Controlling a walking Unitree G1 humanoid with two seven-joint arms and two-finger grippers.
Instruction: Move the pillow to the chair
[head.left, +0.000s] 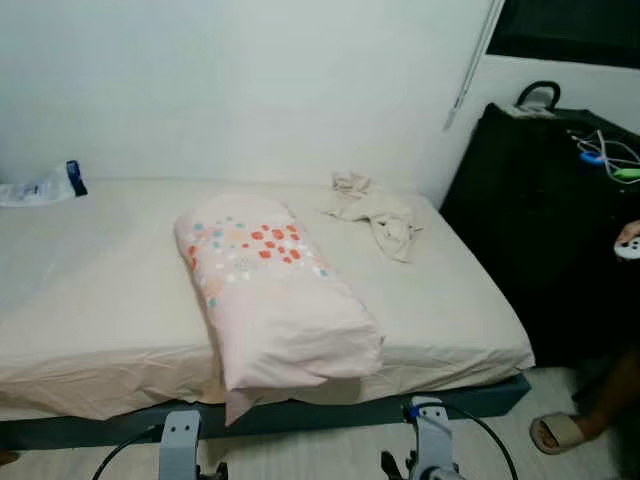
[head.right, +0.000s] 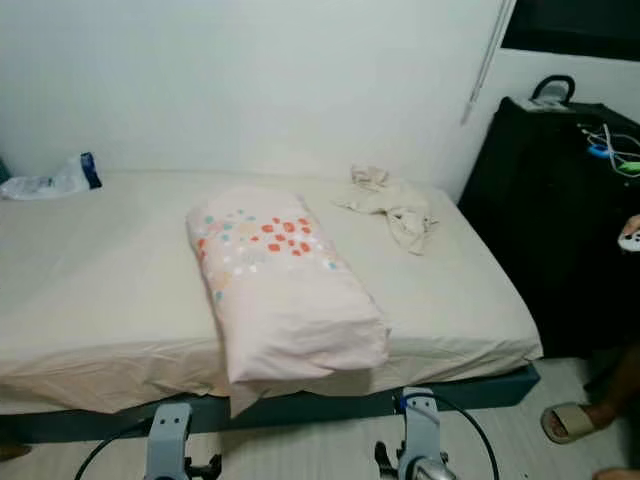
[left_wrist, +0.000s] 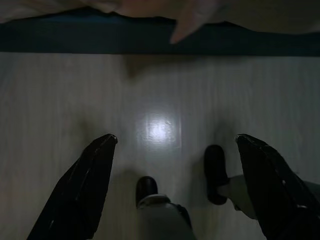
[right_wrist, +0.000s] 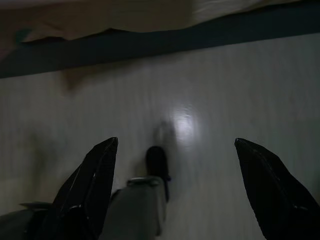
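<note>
A plump oblong pillow (head.left: 272, 290) in a soft pink case dotted with orange and teal is lying on the cream-sheeted bed (head.left: 90, 290), its near end overhanging the edge. A crumpled beige cloth (head.left: 378, 212) is resting behind it. Left claw (left_wrist: 175, 150) and right claw (right_wrist: 175, 150) are hanging spread open above glossy pale floor (left_wrist: 160, 90).

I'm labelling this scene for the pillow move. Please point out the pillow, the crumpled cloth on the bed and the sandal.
pillow (head.left: 275, 290), left eye view, middle of its top face.
crumpled cloth (head.left: 378, 212), left eye view, its bunched centre.
sandal (head.left: 560, 432), left eye view, its strap.
</note>
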